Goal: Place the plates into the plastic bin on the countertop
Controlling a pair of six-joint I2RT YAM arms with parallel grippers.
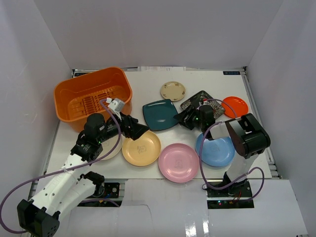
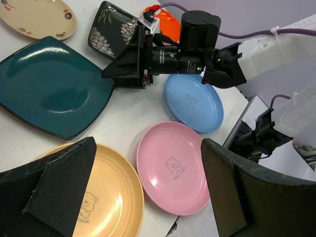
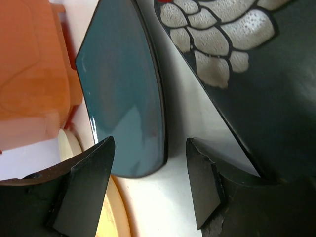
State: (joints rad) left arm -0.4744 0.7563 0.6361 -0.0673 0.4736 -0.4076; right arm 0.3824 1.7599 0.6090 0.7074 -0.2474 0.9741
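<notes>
Right gripper (image 1: 181, 117): jaws apart, nothing between them, low over the countertop (image 1: 148, 86), between the teal square plate (image 1: 160, 114) and the black floral plate (image 1: 201, 101).
Teal plate corner: lies just ahead of its fingers (image 3: 94, 182), straddled by the gap.
Left gripper (image 1: 139, 129): jaws apart, empty, over the yellow plate (image 1: 143, 149).
Plastic bin (image 1: 93, 94): far left, no plates inside; left arm is nearer to it.
Likely next: right closes on teal plate's edge.
</notes>
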